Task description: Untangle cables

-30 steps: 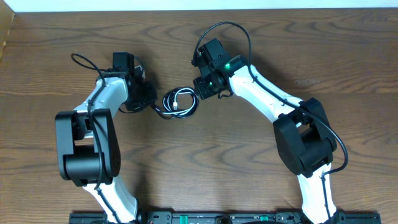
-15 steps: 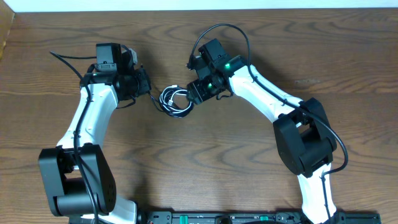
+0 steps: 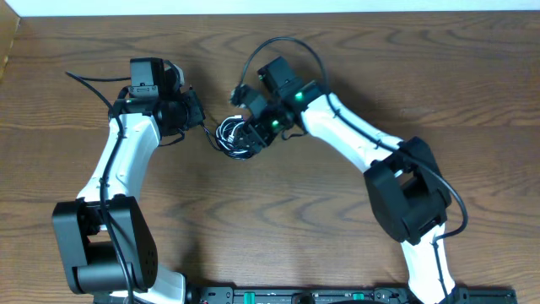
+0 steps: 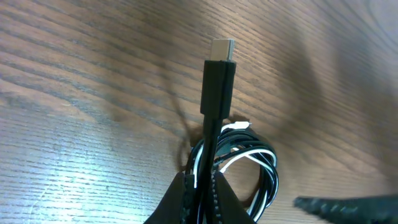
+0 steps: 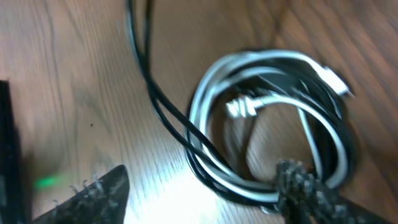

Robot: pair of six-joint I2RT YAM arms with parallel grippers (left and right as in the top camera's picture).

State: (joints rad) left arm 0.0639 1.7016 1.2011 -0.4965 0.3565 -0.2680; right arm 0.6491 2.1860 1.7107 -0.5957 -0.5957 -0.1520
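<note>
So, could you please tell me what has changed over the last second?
The left gripper rose higher above the table, dragging the coiled cables slightly leftward. The right gripper then moved left over the coil and opened wider, its fingers now either side of it. Unchanged: the left gripper stays shut on the black cable, and the white cable is still looped with it.
</note>
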